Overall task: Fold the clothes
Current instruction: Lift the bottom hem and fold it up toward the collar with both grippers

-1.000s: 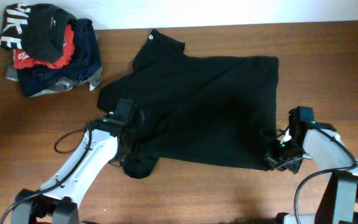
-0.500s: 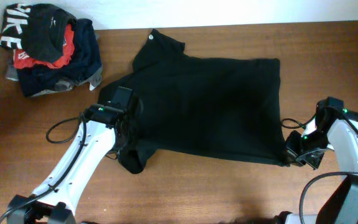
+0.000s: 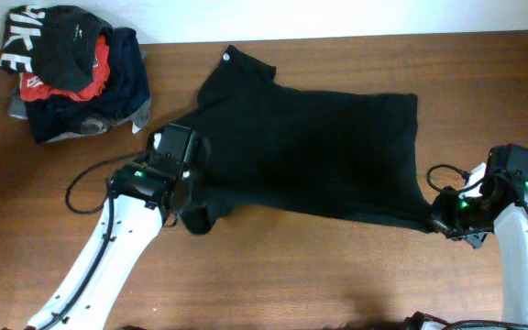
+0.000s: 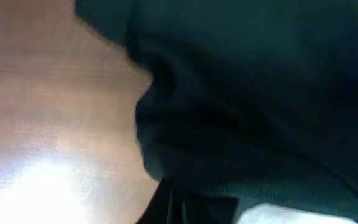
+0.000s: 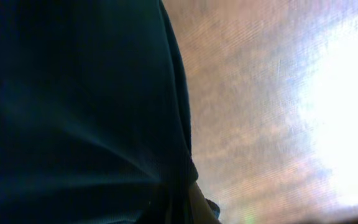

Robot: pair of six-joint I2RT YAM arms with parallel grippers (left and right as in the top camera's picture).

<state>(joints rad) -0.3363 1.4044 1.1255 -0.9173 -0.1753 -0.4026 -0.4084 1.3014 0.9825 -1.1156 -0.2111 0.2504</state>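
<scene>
The clothes, a plain black T-shirt point(image 3: 310, 147), lie spread across the middle of the wooden table point(image 3: 337, 284), with a small white mark point(image 3: 225, 57) at the far edge. My left gripper point(image 3: 193, 213) is shut on bunched fabric at the shirt's near-left corner. My right gripper point(image 3: 440, 220) is shut on the near-right corner, and the hem is drawn out between the two. In the left wrist view the jaws of the gripper point(image 4: 185, 210) show at the bottom edge, against dark cloth. In the right wrist view the shirt point(image 5: 73, 106) fills the left side and hangs from the gripper point(image 5: 182, 206).
A heap of other garments point(image 3: 71, 78), black with white lettering, red, navy and grey, sits at the far left corner. A black cable point(image 3: 85, 194) loops beside the left arm. The table's far edge meets a white wall.
The right gripper has pulled its corner to the right. The left gripper has carried its bunch a little farther from the front edge. The shirt's near hem is now stretched wider and straighter.
</scene>
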